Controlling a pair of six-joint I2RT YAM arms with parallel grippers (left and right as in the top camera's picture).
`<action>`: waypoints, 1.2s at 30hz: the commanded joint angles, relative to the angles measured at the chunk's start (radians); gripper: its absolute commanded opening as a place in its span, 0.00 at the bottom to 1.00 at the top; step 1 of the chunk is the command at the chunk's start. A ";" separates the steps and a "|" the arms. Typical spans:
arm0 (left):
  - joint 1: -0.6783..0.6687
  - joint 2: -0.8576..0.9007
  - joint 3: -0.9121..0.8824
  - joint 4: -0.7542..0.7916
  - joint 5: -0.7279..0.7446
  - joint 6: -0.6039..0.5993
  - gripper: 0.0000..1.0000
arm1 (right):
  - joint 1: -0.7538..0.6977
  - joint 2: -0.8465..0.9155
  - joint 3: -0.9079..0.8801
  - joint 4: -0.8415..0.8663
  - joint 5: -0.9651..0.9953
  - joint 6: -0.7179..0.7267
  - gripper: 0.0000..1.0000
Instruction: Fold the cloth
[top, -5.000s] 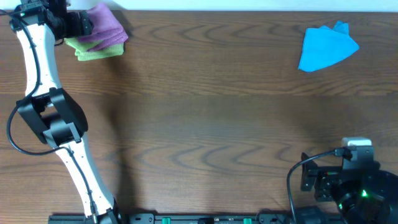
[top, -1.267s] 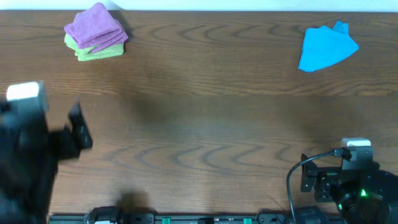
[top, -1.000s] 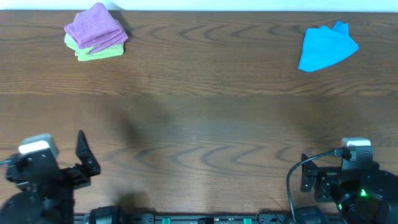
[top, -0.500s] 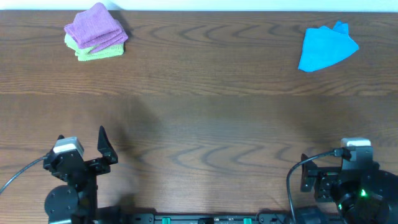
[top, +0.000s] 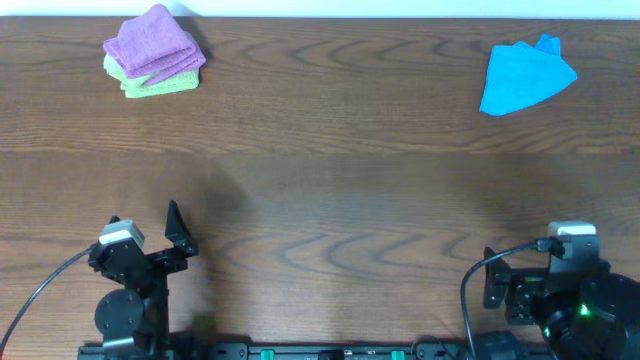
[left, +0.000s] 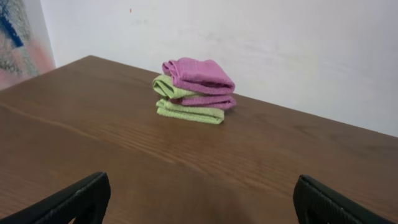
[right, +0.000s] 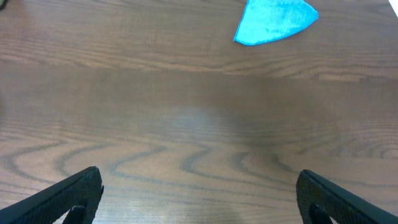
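The cloth (top: 155, 42), purple and folded into a small bundle, lies on top of lime-green folded cloths (top: 150, 86) at the table's far left corner. In the left wrist view the cloth (left: 199, 74) sits far ahead on the green stack (left: 186, 112), well apart from my fingers. My left gripper (top: 145, 228) rests near the front left edge, jaws wide open and empty (left: 200, 202). At the front right my right gripper (top: 530, 262) also stands open with only bare wood between its fingers (right: 199, 193).
A bright blue cloth (top: 527, 76) lies crumpled at the far right, also seen ahead of the right gripper (right: 277, 20). The brown wooden table (top: 330, 180) stretches between the arms and both cloth piles. A white wall runs behind the far edge.
My left arm has pulled back from the cloth stack at the far left to the front left edge, leaving the purple cloth on the green ones. The right arm has not moved.
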 joint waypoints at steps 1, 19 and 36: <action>0.005 -0.011 -0.018 0.011 -0.011 -0.034 0.95 | -0.007 0.000 -0.001 -0.001 0.006 -0.006 0.99; 0.005 -0.011 -0.150 0.074 -0.011 -0.150 0.95 | -0.007 0.000 -0.001 -0.001 0.006 -0.006 0.99; 0.003 -0.011 -0.191 0.089 -0.006 -0.149 0.95 | -0.007 0.000 -0.001 -0.001 0.006 -0.006 0.99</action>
